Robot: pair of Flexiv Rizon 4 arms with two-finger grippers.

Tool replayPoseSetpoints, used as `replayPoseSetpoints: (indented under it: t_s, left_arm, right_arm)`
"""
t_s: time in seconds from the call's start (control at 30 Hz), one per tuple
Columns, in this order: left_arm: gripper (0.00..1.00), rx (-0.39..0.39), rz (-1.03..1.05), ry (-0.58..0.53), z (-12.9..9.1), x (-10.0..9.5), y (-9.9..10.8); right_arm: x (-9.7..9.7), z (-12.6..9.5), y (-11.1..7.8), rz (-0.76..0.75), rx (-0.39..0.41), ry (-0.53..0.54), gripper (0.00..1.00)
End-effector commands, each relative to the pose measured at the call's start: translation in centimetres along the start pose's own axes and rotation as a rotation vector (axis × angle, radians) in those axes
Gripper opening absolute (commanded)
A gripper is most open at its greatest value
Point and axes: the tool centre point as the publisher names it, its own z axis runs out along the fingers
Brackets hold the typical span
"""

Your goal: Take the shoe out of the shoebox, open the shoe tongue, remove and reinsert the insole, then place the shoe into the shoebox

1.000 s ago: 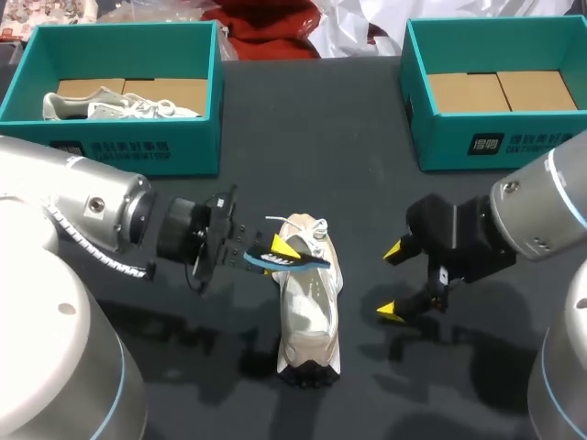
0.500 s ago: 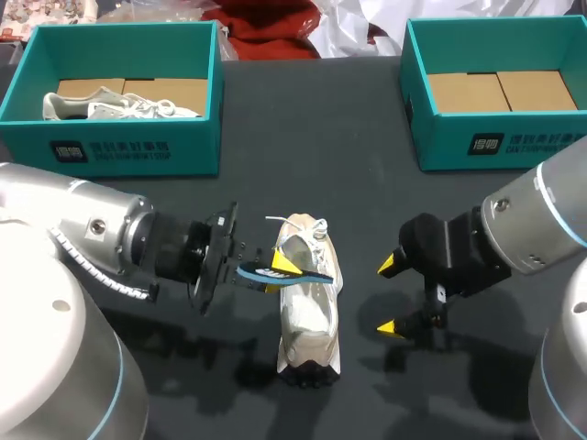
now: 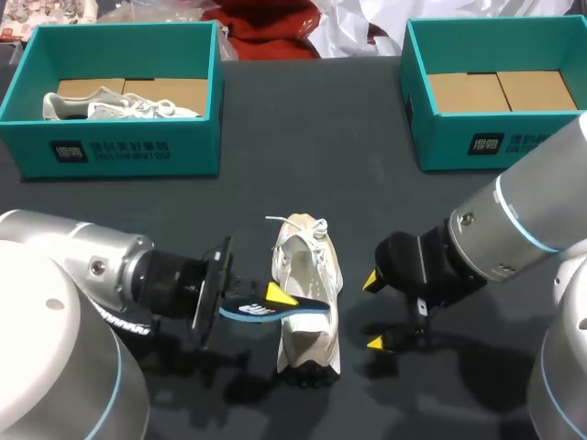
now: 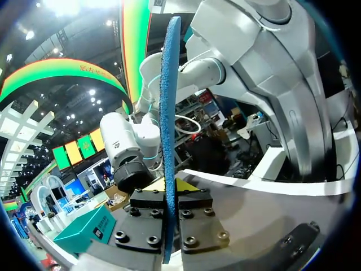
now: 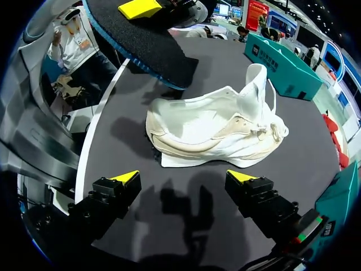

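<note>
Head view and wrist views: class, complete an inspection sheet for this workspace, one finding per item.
Surface: black table.
Job's things: white shoe on the table; insole out of it, held partly over it; left shoebox holds a second shoe; right shoebox empty.
Clutter: nothing seen.
Grippers: left gripper shut on the insole; right gripper open, its fingers beside the white shoe.
Cables: nothing seen on the table.
Surroundings: nothing seen reaching over the table.

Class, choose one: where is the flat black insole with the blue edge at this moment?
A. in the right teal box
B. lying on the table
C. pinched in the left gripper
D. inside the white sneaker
C: the left gripper clamps the black blue-edged insole above the white sneaker.
</note>
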Motion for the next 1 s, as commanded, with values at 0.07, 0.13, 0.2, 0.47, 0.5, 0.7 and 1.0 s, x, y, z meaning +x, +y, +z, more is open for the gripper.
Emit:
replayPoseSetpoints:
  t_s: [0.07,0.13,0.2,0.47,0.5,0.7,1.0]
  left_arm:
    - [0.00,0.004,0.000,0.004,0.3,-0.2,0.3]
    - [0.00,0.007,0.001,0.014,0.5,0.0,0.7]
    - [0.00,0.025,0.010,0.018,0.7,0.3,1.3]
    - [0.00,0.030,0.035,-0.012,0.4,0.9,1.9]
    - [0.00,0.029,0.039,-0.014,0.3,1.0,2.0]
    - [0.00,0.030,0.042,-0.017,0.4,1.4,2.2]
    - [0.00,0.036,0.043,-0.049,0.4,2.0,2.0]
  right_arm:
    - [-0.4,1.0,0.6,0.001,0.017,0.002,1.00]
    - [-0.4,1.0,0.6,0.001,0.017,0.002,1.00]
    - [-0.5,1.4,1.0,-0.051,0.024,-0.001,1.00]
    - [-0.1,1.8,1.4,-0.042,0.024,0.006,1.00]
    - [0.0,1.9,1.5,-0.040,0.024,0.006,1.00]
    - [0.2,2.3,1.8,-0.040,0.014,0.000,1.00]
    - [-0.3,3.4,1.8,-0.039,0.006,0.014,1.00]
